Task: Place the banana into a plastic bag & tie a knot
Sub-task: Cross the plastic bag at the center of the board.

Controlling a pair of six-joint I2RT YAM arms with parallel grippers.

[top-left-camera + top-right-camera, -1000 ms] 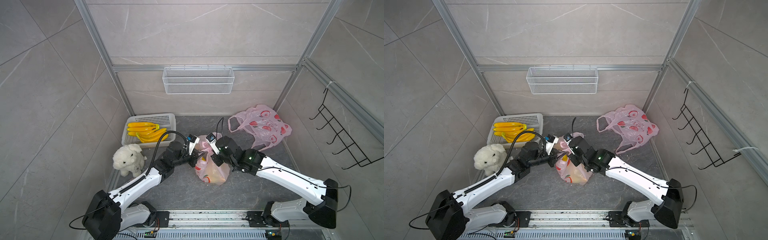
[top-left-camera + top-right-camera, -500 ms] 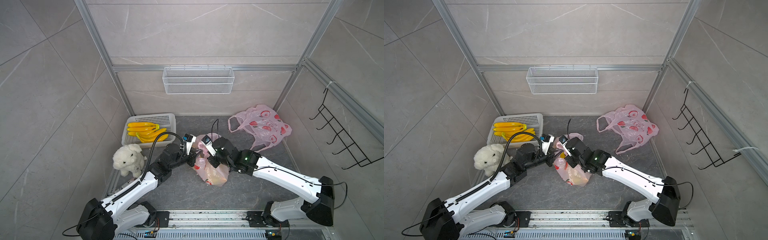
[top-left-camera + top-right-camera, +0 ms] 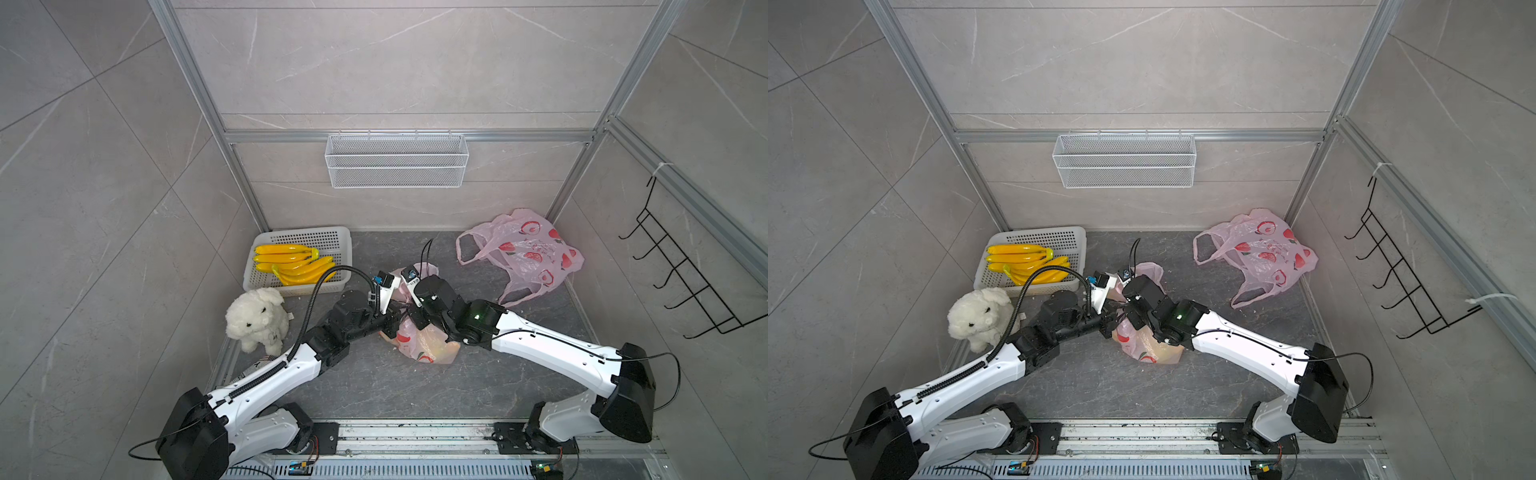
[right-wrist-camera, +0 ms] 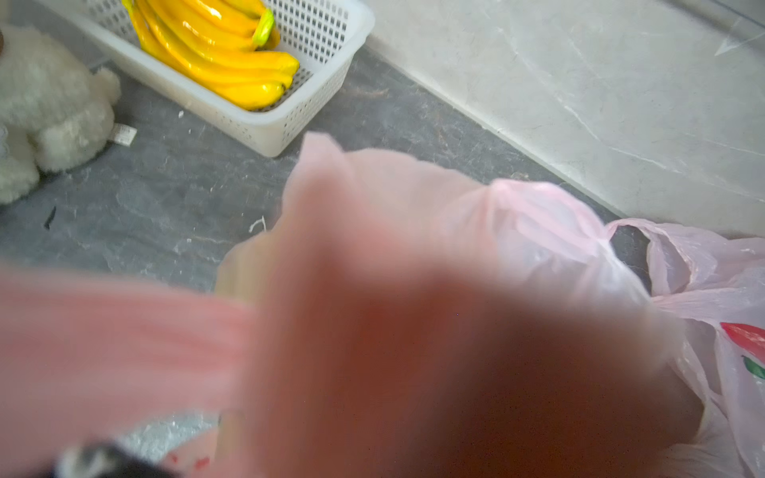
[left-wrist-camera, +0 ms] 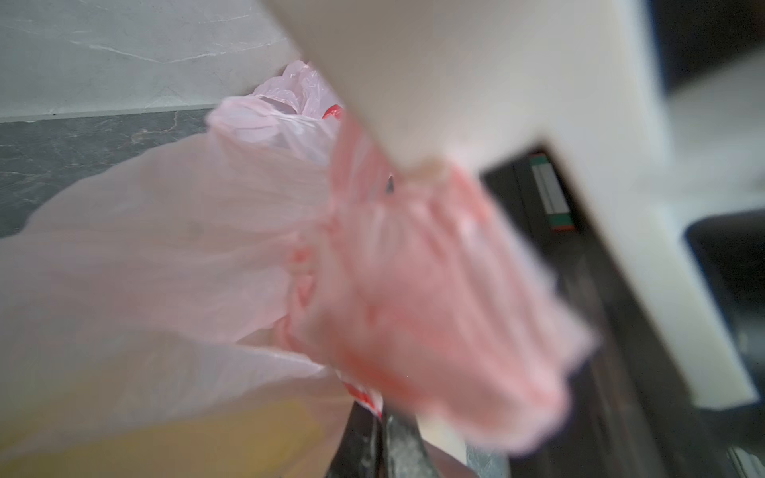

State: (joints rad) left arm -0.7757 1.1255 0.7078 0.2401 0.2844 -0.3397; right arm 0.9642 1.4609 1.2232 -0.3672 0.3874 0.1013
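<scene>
At frame centre, left claw (image 3: 394, 325) and right claw (image 3: 414, 316) are clamping the bunched bag (image 3: 424, 348). Yellow banana (image 5: 186, 438) is showing through it.

— What were the walls (image 3: 395, 62) like?
— Pale grey tiles with a marble vein, held in an aluminium frame (image 3: 415, 136). The light was soft and even.
— And the floor (image 3: 415, 386)?
— Dark grey stone, veined lighter.
— Anything mounted?
— A white wire basket (image 3: 397, 166) hung on the back rail, and a black hook rack (image 3: 681, 270) on the right-hand wall.
</scene>
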